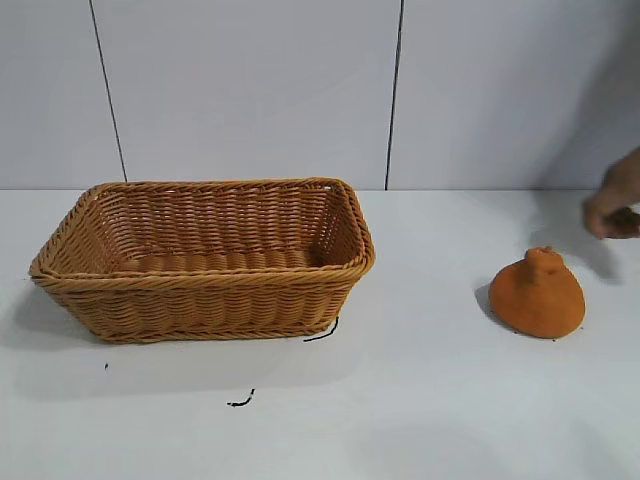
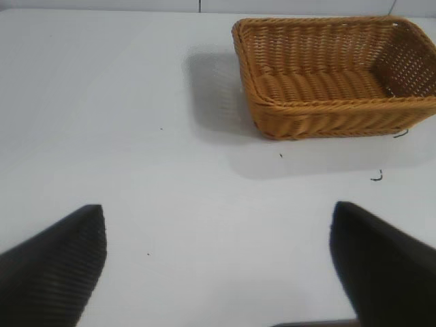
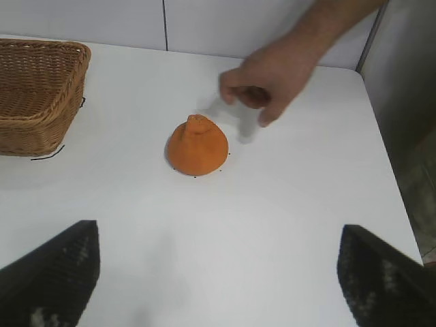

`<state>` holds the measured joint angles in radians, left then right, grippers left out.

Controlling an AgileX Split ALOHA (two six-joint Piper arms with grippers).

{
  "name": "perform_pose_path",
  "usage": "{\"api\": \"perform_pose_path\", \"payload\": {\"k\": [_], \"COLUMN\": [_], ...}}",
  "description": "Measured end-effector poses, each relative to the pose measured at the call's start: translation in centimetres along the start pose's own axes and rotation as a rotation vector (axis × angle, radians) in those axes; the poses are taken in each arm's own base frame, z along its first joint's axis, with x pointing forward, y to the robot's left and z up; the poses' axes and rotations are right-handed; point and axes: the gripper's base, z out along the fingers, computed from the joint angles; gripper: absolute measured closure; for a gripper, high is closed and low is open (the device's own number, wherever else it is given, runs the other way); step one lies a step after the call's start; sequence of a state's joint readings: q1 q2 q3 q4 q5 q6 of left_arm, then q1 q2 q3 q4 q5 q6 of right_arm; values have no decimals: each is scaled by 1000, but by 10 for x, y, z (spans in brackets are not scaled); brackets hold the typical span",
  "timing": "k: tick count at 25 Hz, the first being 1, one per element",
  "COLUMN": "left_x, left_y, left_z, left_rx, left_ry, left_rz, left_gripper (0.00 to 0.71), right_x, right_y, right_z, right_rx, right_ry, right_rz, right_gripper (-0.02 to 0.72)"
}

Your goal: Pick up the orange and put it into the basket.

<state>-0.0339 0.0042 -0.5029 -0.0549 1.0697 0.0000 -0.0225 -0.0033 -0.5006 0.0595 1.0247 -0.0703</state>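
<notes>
the orange [image 1: 537,295] sits on the white table [image 1: 420,400], knobby bump upward, well apart from the basket [image 1: 205,262] and off toward the right arm's side. nothing touches it. a person's hand [image 3: 269,78] hangs just beyond and above the fruit, fingers loosely curled together and holding nothing as far as the wrist view shows; it casts a shadow beside the orange but does not rest on it, though motion smear makes the exact finger pose hard to settle.

the right gripper [image 3: 218,286] looks down on the orange from some way off, its two dark fingers [image 3: 54,279] spread wide at the edges of its own view with bare table between them. the left gripper [image 2: 218,272] is likewise spread wide over bare table on the far side of the basket, well away from the fruit. neither arm appears in the exterior view.

the basket stands upright on the table, a few short black marks [image 1: 240,400] on the surface near its front edge. no fruit shows inside it.

by my reading the task has not begun: the orange is ungrasped, so the approach, the grip, the carry across to the basket and the release are all left. the right arm is the nearer one for it, once the hand is out of the way.
</notes>
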Motion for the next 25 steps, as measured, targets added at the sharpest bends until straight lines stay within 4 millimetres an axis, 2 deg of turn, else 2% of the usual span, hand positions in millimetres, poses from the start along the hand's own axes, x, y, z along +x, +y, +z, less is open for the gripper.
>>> {"api": "perform_pose_path", "payload": {"k": [10, 13, 16, 20, 25], "left_x": [0, 0, 0, 0, 0], "left_y": [0, 0, 0, 0, 0], "left_z": [0, 0, 0, 0, 0], "left_rx": [0, 0, 0, 0, 0], "left_ry": [0, 0, 0, 0, 0], "left_rz": [0, 0, 0, 0, 0], "left_gripper": [71, 71, 71, 71, 71], "right_x": [-1, -16, -38, -71, -101], "right_y": [0, -1, -3, -6, -11], "right_z": [0, 5, 23, 62, 131], "right_rx": [0, -1, -3, -3, -1], "right_ry": [-2, 38, 149, 332, 545], "right_rz": [0, 20, 38, 75, 98], "right_gripper": [27, 27, 27, 27, 27]}}
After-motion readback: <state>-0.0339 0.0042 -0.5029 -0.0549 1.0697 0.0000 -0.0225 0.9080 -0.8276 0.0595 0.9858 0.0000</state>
